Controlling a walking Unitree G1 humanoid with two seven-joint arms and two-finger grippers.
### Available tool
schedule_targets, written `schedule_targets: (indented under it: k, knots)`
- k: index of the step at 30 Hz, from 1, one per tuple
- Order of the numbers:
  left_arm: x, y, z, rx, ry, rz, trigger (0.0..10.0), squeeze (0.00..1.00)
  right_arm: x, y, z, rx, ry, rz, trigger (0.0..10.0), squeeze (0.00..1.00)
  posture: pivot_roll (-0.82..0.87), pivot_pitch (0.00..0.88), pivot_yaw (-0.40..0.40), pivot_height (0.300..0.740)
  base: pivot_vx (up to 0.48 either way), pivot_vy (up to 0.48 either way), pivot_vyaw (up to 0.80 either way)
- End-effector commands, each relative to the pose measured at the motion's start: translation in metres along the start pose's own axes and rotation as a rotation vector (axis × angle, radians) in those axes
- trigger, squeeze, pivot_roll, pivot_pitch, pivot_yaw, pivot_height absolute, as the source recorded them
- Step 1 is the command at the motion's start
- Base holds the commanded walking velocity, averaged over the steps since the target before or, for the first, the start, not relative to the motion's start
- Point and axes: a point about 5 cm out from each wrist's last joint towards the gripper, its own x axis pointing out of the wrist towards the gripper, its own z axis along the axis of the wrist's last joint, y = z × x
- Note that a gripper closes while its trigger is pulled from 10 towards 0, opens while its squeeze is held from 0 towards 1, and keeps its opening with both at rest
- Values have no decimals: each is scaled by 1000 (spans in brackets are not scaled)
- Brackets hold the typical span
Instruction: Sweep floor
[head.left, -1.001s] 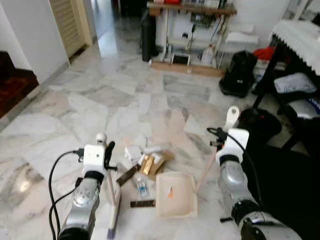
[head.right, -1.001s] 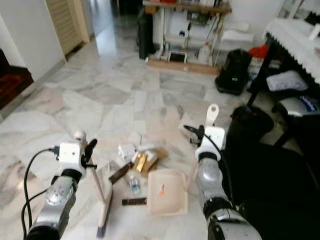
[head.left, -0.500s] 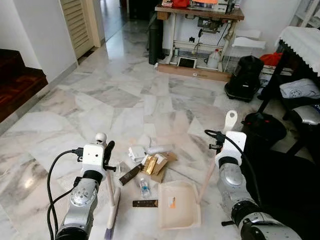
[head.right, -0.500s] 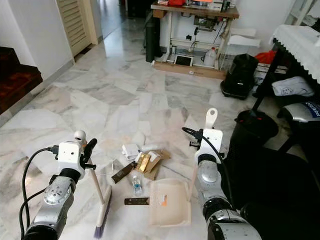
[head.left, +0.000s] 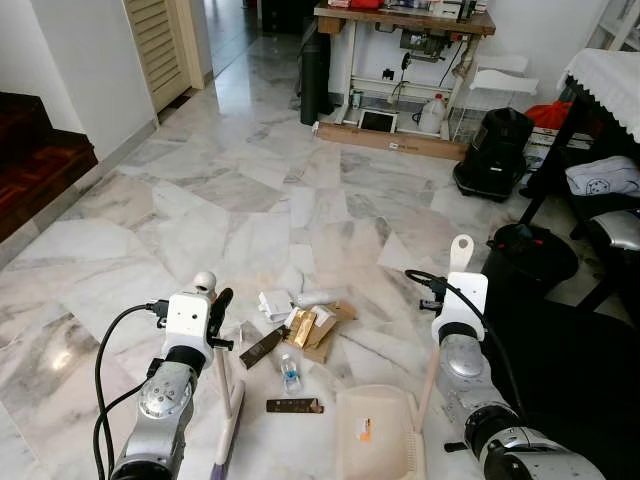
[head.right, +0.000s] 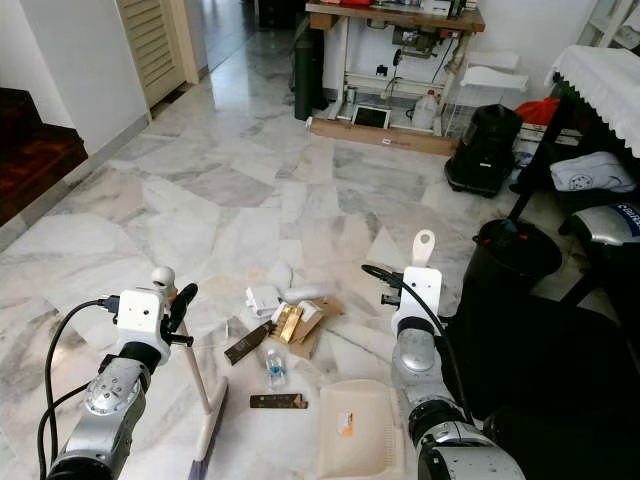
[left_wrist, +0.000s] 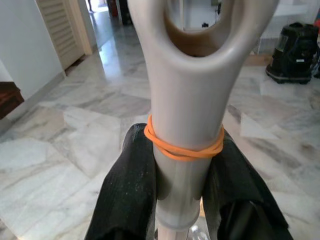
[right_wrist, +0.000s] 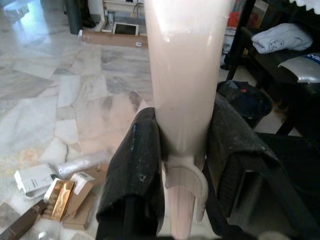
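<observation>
Dustpan (head.left: 378, 436) now pulled back from litter pile (head.left: 300, 325), right gripper (right_wrist: 182, 150) clamped on its handle, left gripper (left_wrist: 182, 165) clamped on broom (head.left: 225, 400); I read repositioning, sweep pending.

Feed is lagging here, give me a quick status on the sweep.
Left hand shut on broom handle. Right hand shut on dustpan handle. Dustpan on floor beside litter pile. Small bottle and dark strip not yet swept in.
</observation>
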Motion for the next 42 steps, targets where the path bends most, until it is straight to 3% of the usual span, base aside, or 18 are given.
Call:
schedule_targets:
  k: [1, 4, 22, 27, 32, 42]
  knots:
    - [2, -4, 8, -1, -35, -22, 10000, 0, 0, 0, -2, -17, 13, -6, 10000, 0, 79, 24, -51, 740, 0, 0, 0]
    - [0, -5, 8, -2, -35, -24, 10000, 0, -1, -1, -4, 25, 27, -20, 10000, 0, 84, 40, -52, 740, 0, 0, 0]
    - [-17, -1, 7, 5, -12, -25, 10000, 0, 1, -5, 1, 29, -1, -41, 10000, 0, 103, 132, -47, 740, 0, 0, 0]
    - [-20, -2, 8, 6, -8, -24, 10000, 0, 1, -4, -3, 18, 37, -46, 10000, 0, 108, 142, -48, 740, 0, 0, 0]
    - [-22, -3, 10, 8, -2, -29, 10000, 0, -6, 7, -15, 14, 98, 21, 10000, 0, 115, 149, -47, 740, 0, 0, 0]
    - [-17, 0, 13, 13, 4, -36, 10000, 0, -16, 15, -35, -16, 199, 87, 10000, 0, 110, 141, -41, 740, 0, 0, 0]
